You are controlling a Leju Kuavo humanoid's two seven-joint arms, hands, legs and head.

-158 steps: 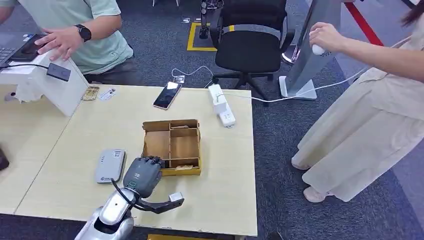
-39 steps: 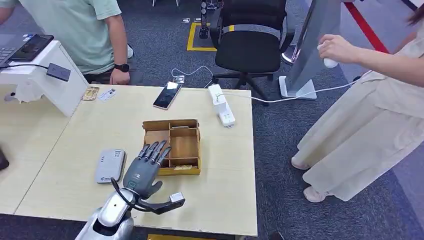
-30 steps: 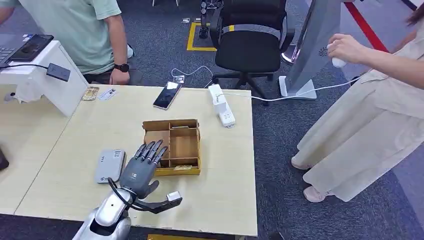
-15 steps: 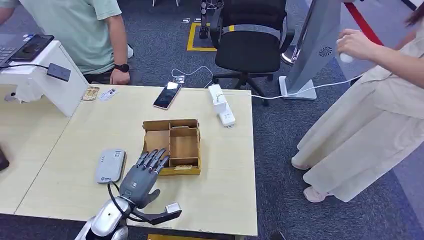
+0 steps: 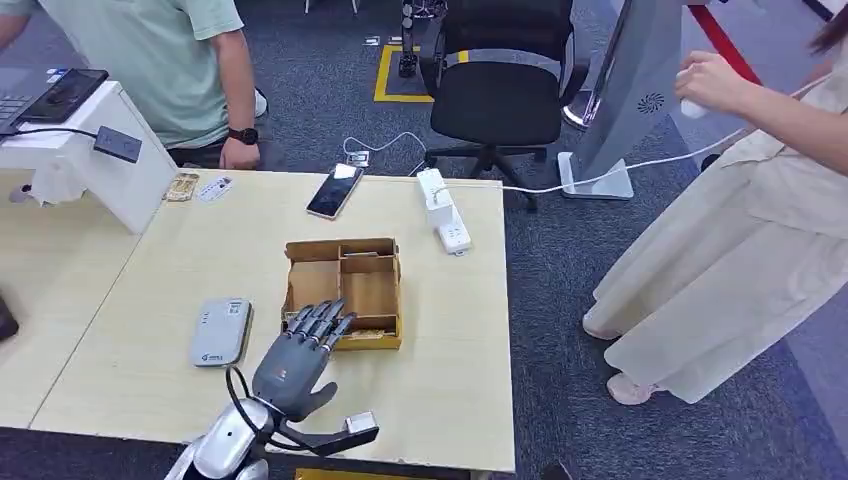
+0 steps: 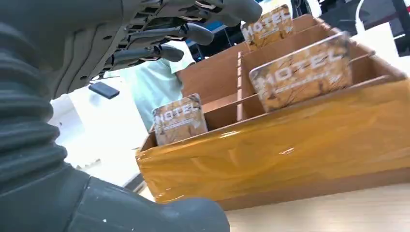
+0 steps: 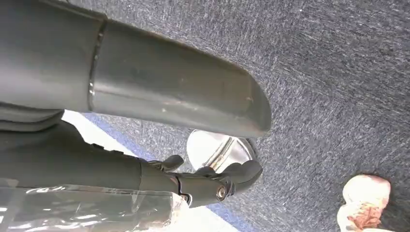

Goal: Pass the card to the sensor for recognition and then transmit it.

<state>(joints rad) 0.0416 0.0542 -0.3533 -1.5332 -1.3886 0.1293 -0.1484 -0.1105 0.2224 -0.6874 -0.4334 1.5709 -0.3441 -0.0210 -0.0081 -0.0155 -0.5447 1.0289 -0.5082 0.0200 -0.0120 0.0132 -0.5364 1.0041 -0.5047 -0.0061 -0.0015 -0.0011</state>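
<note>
My right hand (image 7: pixel 159 140) hangs over dark blue-grey carpet (image 7: pixel 338 72), thick grey thumb (image 7: pixel 179 99) stretched out, darker fingers (image 7: pixel 212 181) loosely curled with nothing in them. Beyond my fingertips sits a shiny metal disc (image 7: pixel 220 150); farther off, a pale shoe (image 7: pixel 367 200).

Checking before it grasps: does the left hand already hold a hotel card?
No: the left hand hovers with fingers spread at the wooden box, and the hotel cards stand in its compartments.
</note>
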